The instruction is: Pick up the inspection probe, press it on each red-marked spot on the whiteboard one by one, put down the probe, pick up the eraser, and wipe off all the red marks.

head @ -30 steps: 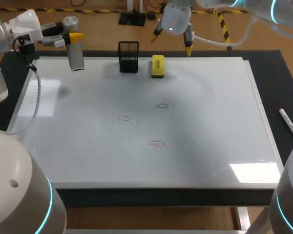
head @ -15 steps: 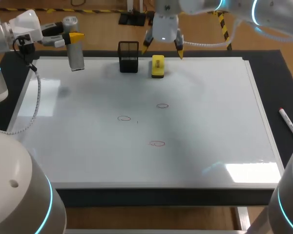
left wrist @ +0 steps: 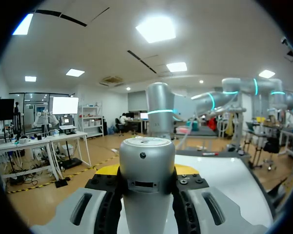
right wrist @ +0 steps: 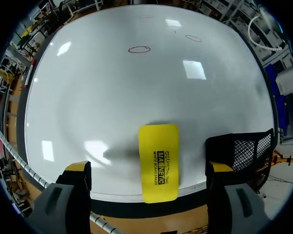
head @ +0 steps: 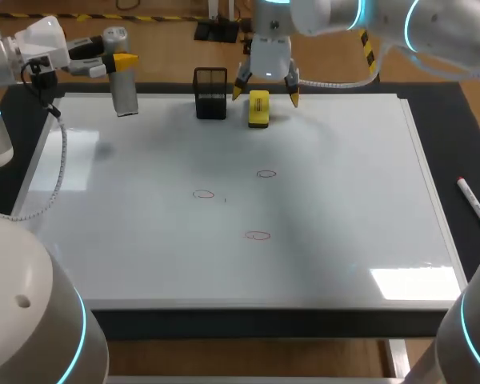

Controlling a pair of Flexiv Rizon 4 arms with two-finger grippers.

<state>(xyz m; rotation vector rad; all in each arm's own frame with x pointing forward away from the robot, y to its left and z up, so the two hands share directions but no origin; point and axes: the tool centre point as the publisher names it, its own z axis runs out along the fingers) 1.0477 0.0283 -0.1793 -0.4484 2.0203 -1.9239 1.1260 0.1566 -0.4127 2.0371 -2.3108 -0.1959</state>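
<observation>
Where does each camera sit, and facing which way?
Head view: above and behind the robot, looking down on the whiteboard; left arm and right arm show.
Left wrist view: on the left arm, facing along the probe in its jaws.
Right wrist view: on the right arm, facing down between open jaws at the eraser.
Shared by head and right wrist: eraser, red marks.

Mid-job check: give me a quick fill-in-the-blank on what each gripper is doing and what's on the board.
The left gripper is shut on the silver ____.
The right gripper hangs open over the yellow ____.
The whiteboard shows ____ red marks.
Missing words: probe; eraser; three.
</observation>
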